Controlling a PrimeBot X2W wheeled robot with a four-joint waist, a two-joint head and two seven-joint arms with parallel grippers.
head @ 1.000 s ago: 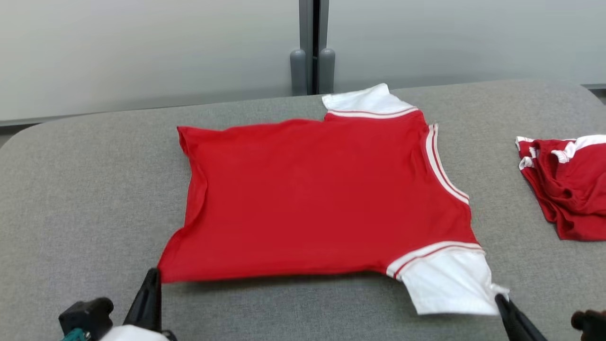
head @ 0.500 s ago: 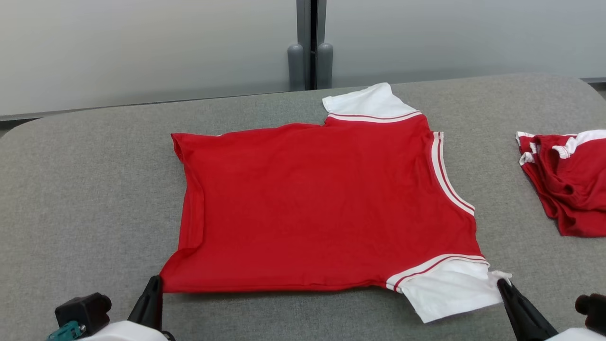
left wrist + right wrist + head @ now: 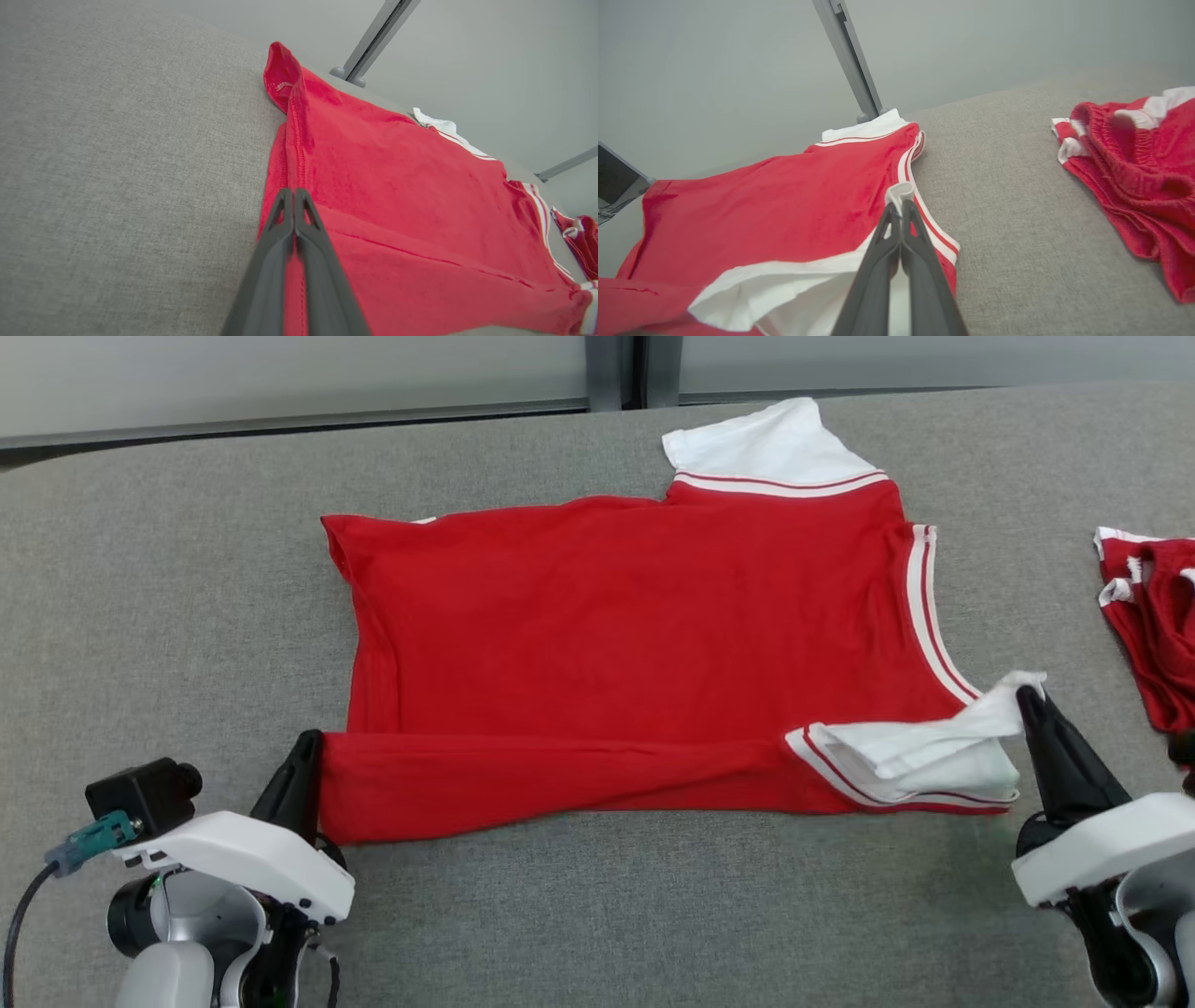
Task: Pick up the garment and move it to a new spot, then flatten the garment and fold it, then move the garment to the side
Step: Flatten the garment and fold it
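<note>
- The left gripper (image 3: 307,744), at the lower left of the head view, is pinching the near hem corner of the garment (image 3: 635,607) between closed fingers; in its wrist view, red cloth is running down between the two dark fingers.
- The right gripper (image 3: 1029,698), at the right of the frame, is clamping shut on the tip of the white sleeve (image 3: 920,753); it is holding that tip raised over the shirt's near edge.
- The garment is lying spread across the middle of the grey padded surface (image 3: 168,616); its near strip is lying doubled over on itself; a second red bundle (image 3: 1153,635) is sitting apart at the right edge.
- To my eye the folding step is under way, on a first lengthwise turn; the next move is calling for both arms to open and let go of the held edge about where it is now.
</note>
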